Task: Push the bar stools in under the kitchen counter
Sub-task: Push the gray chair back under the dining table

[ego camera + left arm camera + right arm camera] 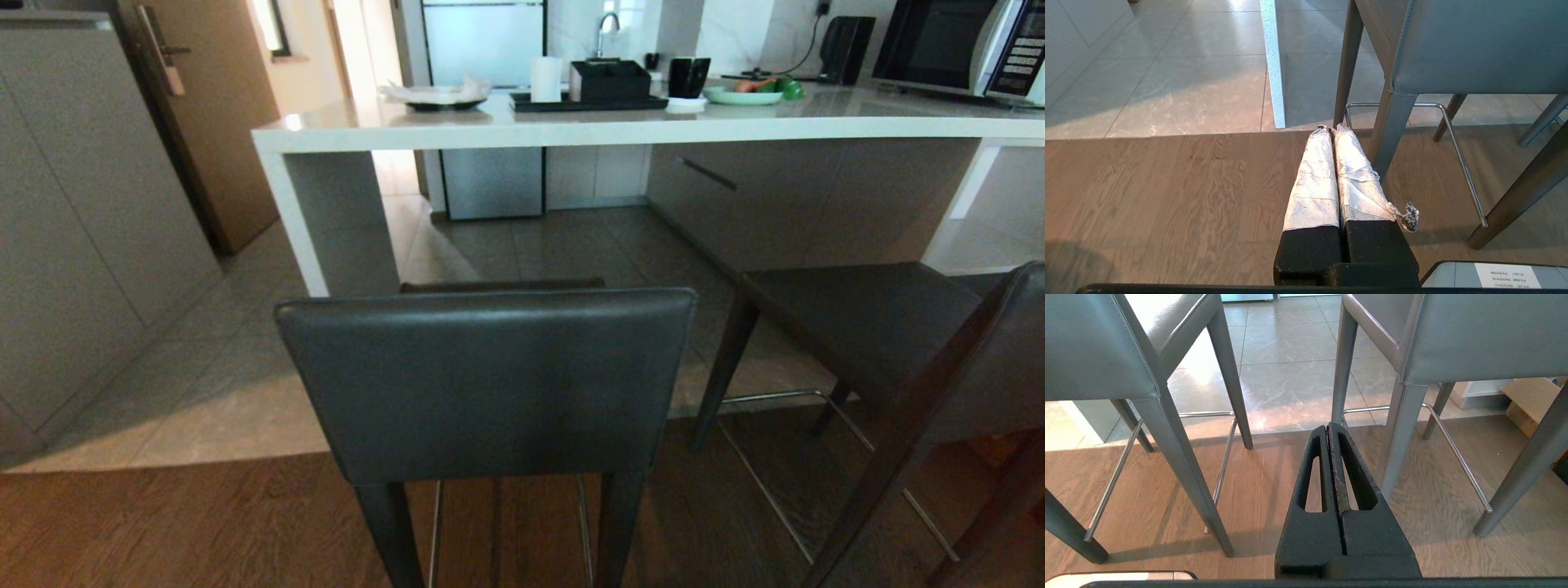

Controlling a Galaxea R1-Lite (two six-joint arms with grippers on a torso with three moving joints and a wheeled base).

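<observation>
Pale stone tabletop point(620, 129) ahead; two dark grey leather bar stools point(490, 384) point(882, 343) standing out; left tool point(1329, 130), right tool point(1329, 426) closed, empty.

You have 2 dark grey leather bar stools point(490, 384) standing upright on the wood floor, backrests toward you, pulled out from the kitchen counter point(620, 131). The right stool point(882, 327) is angled, its seat near the white edge.
</observation>
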